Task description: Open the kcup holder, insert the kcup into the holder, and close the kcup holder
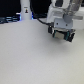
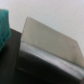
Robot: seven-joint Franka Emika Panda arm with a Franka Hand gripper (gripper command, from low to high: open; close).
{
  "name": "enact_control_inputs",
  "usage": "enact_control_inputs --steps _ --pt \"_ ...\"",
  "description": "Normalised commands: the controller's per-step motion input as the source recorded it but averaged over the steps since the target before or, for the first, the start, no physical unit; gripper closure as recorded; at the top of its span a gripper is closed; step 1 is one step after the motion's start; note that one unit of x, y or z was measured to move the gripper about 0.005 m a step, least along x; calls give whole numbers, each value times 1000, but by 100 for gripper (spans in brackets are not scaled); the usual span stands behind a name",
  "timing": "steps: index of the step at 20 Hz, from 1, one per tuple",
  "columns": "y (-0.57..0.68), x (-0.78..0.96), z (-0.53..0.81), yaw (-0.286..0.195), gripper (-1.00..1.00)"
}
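The kcup holder is seen in the exterior view as a dark boxy block up off the white table, toward the exterior view's right, between the gripper's jaws; whether its fronts are open and whether anything lies inside cannot be told. In the wrist view a dark surface with a tilted grey, glossy panel is shown close up, and a blurred green patch at the edge is the pad of a gripper finger. The jaws are seen in the exterior view, but their opening and any grasp cannot be told, and a tall white bottle-like object is seen well apart at the far edge, toward the exterior view's left.
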Motion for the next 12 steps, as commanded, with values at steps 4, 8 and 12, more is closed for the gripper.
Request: enact_control_inputs --steps 4,8,12 --pt "406 -546 1 131 -100" --pt "446 -731 1 84 -100" --pt "477 -767 4 73 -100"
